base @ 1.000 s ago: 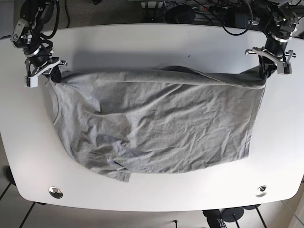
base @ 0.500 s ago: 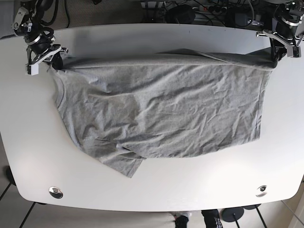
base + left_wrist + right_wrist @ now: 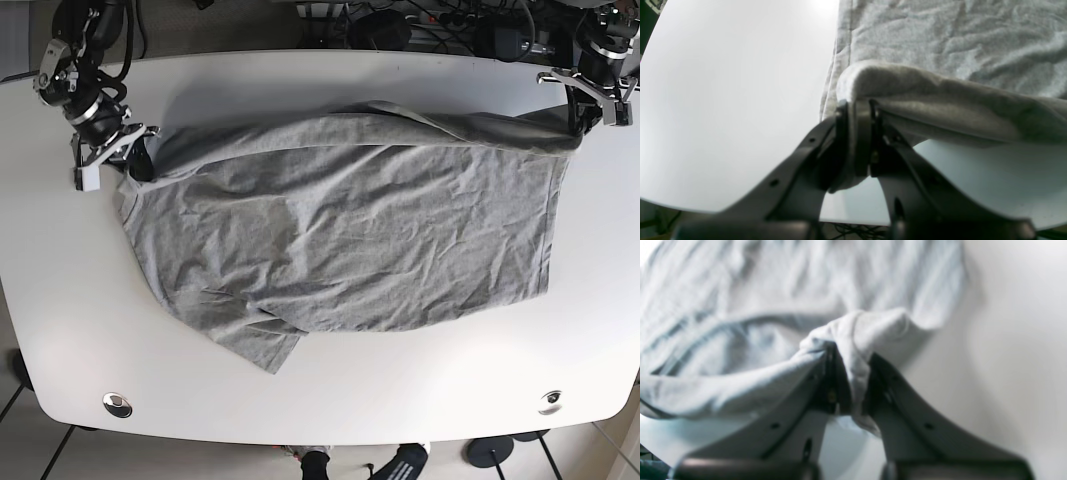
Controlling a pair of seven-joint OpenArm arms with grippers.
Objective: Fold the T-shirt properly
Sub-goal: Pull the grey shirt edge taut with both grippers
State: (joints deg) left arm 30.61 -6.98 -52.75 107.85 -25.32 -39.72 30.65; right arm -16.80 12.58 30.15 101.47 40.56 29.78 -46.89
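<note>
- Your grey T-shirt (image 3: 340,240) lies on the white surface (image 3: 330,400), long axis running between the arms.
- Left gripper (image 3: 585,105) and right gripper (image 3: 112,160): jaws clamped on its far corners.

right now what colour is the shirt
Plain heather grey, no print visible. The shirt shows best in the base view.

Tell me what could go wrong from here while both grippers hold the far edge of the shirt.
The right gripper pinches only a small bunched wad of the grey cotton T-shirt; it could slip out under tension. The left gripper sits near the edge of the white table, so the lifted hem might drag off. The crumpled sleeve at the near corner may get folded in crooked.
</note>
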